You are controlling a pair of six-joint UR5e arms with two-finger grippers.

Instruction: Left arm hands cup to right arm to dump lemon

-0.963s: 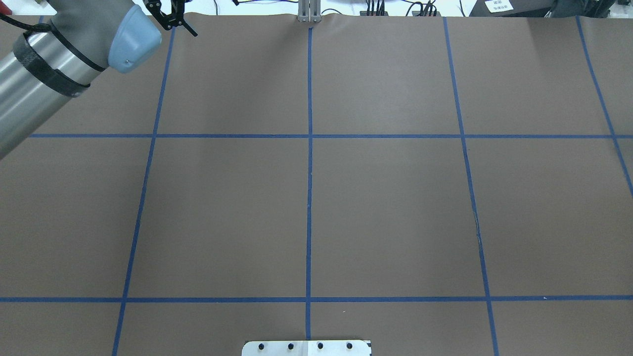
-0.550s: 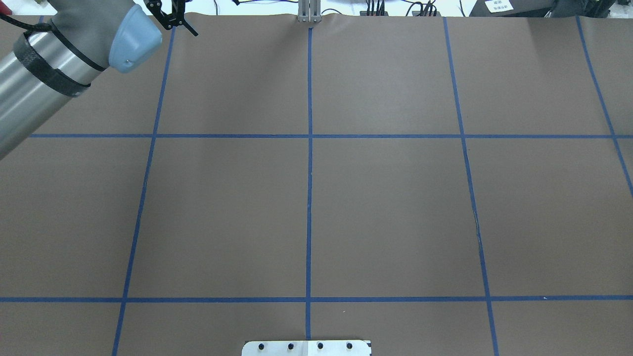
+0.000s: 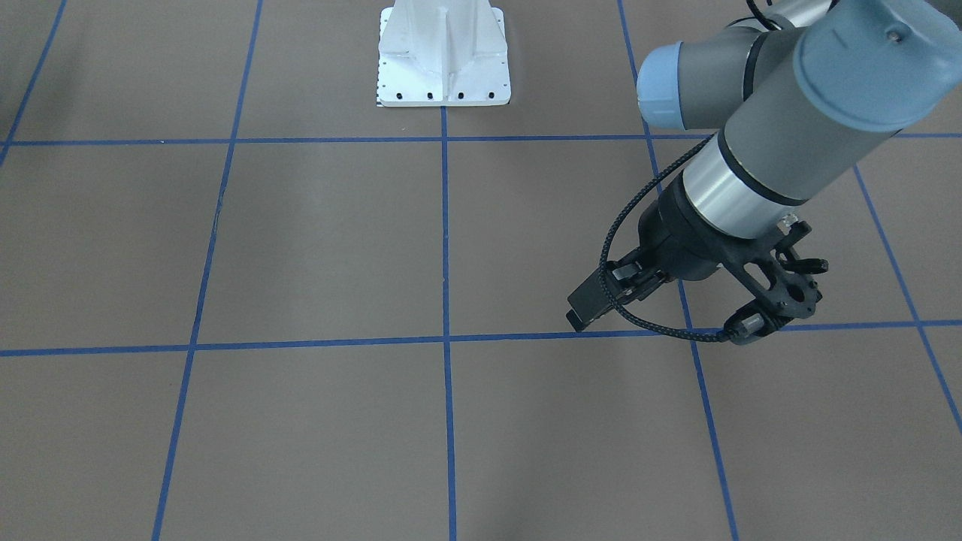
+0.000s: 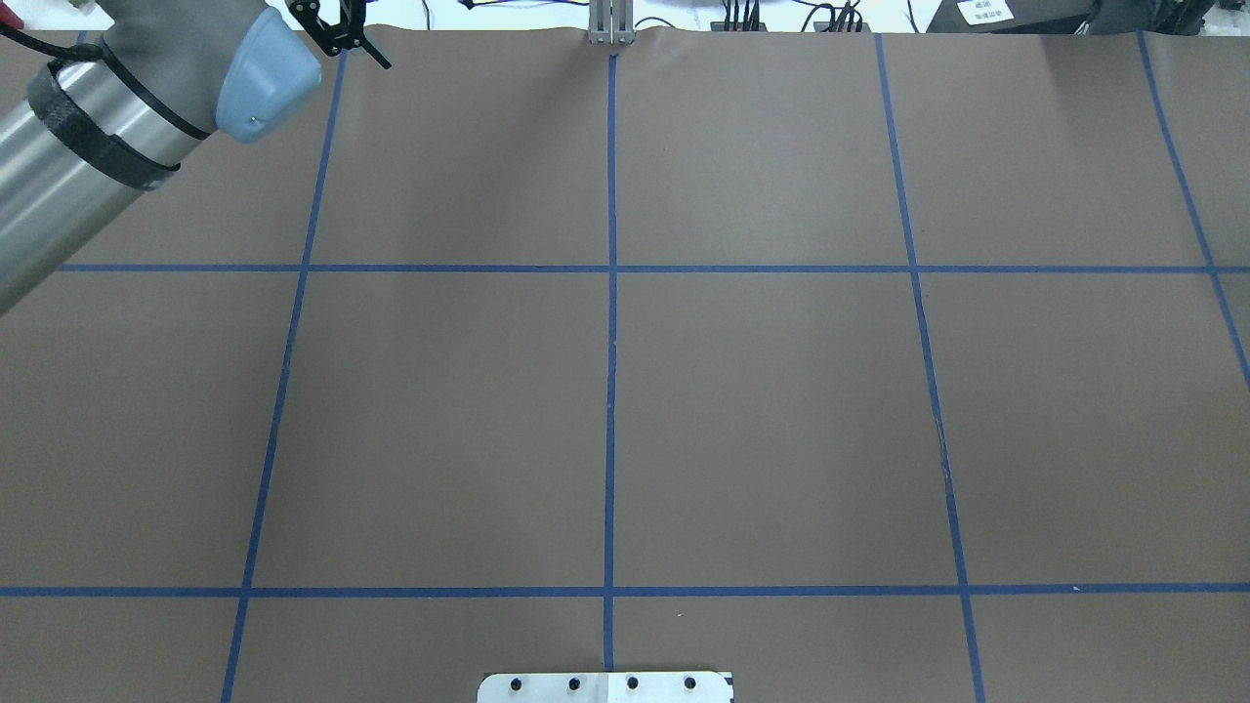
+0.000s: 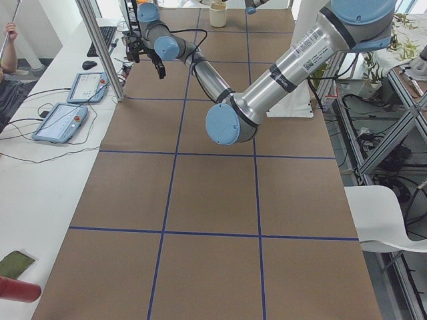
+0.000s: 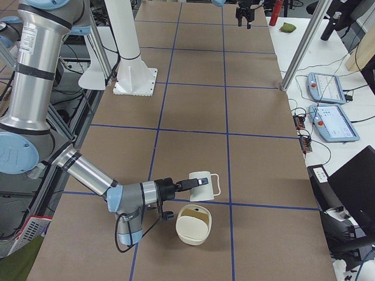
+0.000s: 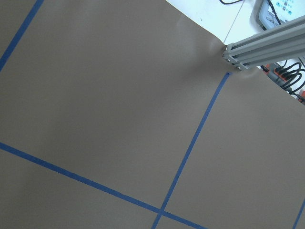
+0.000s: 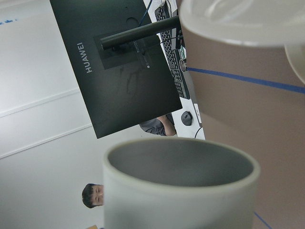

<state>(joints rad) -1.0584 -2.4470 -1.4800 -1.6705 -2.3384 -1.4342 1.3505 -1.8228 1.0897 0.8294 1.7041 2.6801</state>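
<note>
L fingers point(image 3: 588, 306) stand apart w/ nothing between them, pointing down and toward the table's point(image 4: 762, 420) middle, above a blue tape point(image 3: 316, 344) line near the far edge. The wrist cam there shows mostly table and tape. Behind them are the holed bracket point(image 3: 778, 289) and a braided cable point(image 3: 639, 319) looping under the wrist. The L arm point(image 3: 759, 150) runs back up toward the robot's side; in the overhead it enters at top left.

R fingers point(image 6: 183, 186) reach out level at the opposite end of the table, w/ the cup point(image 6: 202, 182) at their tips. Only the side view shows them, clamped on it. The cup is held up, tipped on its side, handle toward the operators' side, just beside a cream bowl point(image 6: 193, 225) that stands on the table. The R wrist cam looks straight at the cup's rim and grey inside, w/ the bowl's rim at the top of that view. The R arm point(image 6: 88, 170) bends low over the table's near corner.

Beyond the table are a HUAWEI monitor point(image 8: 119, 71) and a person point(image 8: 93, 195).
</note>
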